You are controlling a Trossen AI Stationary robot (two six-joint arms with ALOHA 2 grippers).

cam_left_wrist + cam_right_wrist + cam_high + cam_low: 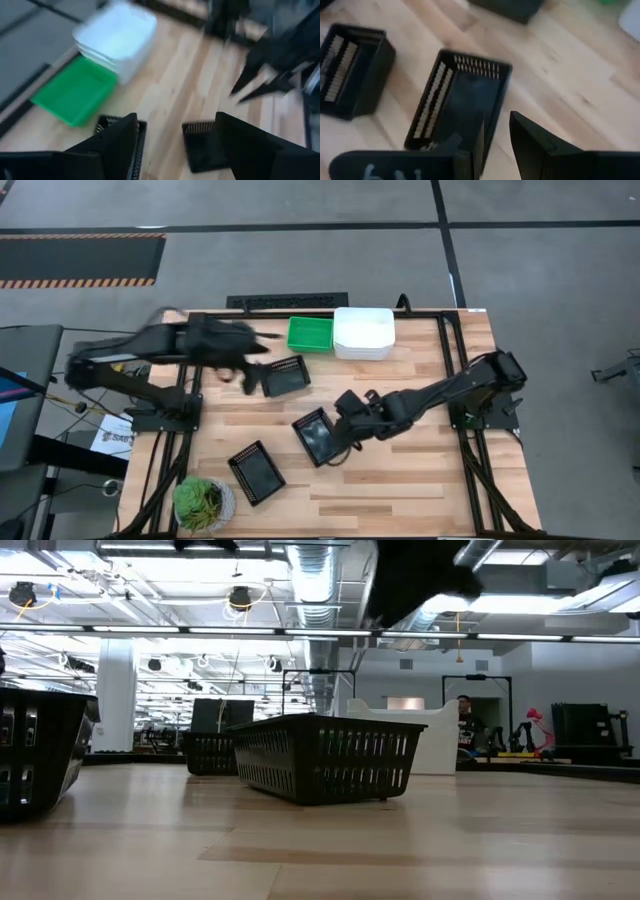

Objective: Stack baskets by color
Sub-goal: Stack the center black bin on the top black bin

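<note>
White stack (364,333) and green basket (309,334) sit side by side at the far edge, touching or nearly so — sorted piles parked clear of the working area. Only one green outline shows from above, so I can't tell how many are nested there.

Three black baskets are loose mid-table, none nested. Right gripper (343,432) is above the middle basket (320,437): in the right wrist view both fingers are in the air over it, jaws part-closed on nothing. No rim pinch yet; probably going for one, for carrying it onto another black one. Its long axis runs diagonally, roughly toward the far-left corner.

Left gripper (250,378) is moving fast, high above the far black basket's left end, jaws part-open; no contact that I can confirm. That basket's long axis is skewed slightly off the table's width.

Third black basket (256,472) lies near the front beside the plant (203,502), also diagonal, untouched.
</note>
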